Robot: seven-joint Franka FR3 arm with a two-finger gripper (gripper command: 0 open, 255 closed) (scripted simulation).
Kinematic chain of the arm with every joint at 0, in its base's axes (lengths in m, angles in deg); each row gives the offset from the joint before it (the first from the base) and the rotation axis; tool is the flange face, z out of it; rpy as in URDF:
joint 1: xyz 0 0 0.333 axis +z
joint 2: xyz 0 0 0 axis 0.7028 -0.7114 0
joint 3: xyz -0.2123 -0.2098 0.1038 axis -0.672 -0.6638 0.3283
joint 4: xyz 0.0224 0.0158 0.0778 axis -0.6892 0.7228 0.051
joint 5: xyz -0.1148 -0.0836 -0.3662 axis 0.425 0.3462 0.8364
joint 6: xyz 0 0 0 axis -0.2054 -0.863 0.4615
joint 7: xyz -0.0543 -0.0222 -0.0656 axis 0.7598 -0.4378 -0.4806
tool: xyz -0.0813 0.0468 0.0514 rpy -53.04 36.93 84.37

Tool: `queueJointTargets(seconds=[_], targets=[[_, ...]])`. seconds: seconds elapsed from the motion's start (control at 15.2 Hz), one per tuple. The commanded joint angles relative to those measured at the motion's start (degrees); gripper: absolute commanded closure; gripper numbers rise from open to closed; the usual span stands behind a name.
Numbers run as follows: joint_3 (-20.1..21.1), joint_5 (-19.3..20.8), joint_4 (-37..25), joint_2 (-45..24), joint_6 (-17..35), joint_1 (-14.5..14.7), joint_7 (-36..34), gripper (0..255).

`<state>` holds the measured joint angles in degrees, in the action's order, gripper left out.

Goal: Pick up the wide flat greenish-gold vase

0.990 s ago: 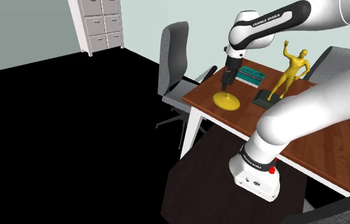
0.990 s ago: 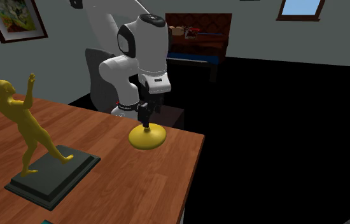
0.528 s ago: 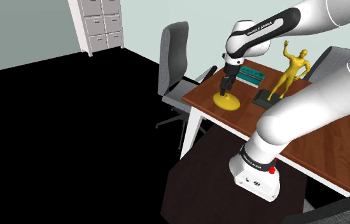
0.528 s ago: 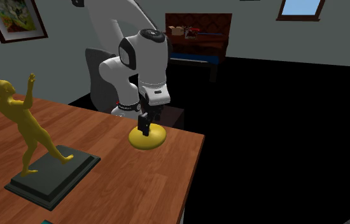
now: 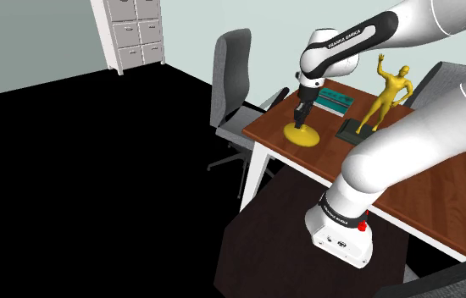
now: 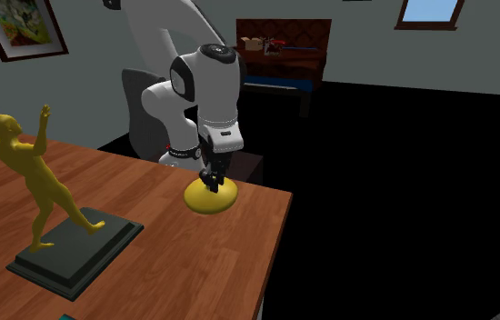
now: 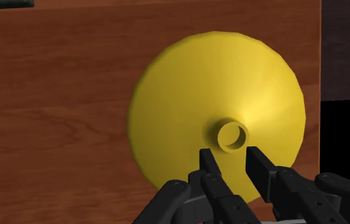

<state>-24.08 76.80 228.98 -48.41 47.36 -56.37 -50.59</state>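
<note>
Shoulder view: bright, even, flat light; table [image 5: 452,212] uniformly lit. Second exterior view: dimmer, wall [image 6: 85,55] grey. Wrist view: soft gradient over yellow vase [image 7: 218,108], paler middle band, darker toward one edge

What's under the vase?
The wooden table; the vase stands on it near the edge. Its wide body covers the spot directly beneath, so that cannot be seen.

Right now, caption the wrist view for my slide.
Open gripper poised over the narrow neck of a wide yellow vase on a brown table.
</note>
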Motion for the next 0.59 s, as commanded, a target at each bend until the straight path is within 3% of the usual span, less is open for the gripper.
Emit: queueJointTargets(seconds=[0.0,0.2,0.53], targets=[[-0.08,0.08,0.03,-0.08,0.05,-0.06,0.02,255],[-0.03,0.08,0.07,-0.02,0.02,-0.07,-0.02,255],[0.99,0.11,-1.91,2.89,-4.81,-0.31,-0.34,255]])
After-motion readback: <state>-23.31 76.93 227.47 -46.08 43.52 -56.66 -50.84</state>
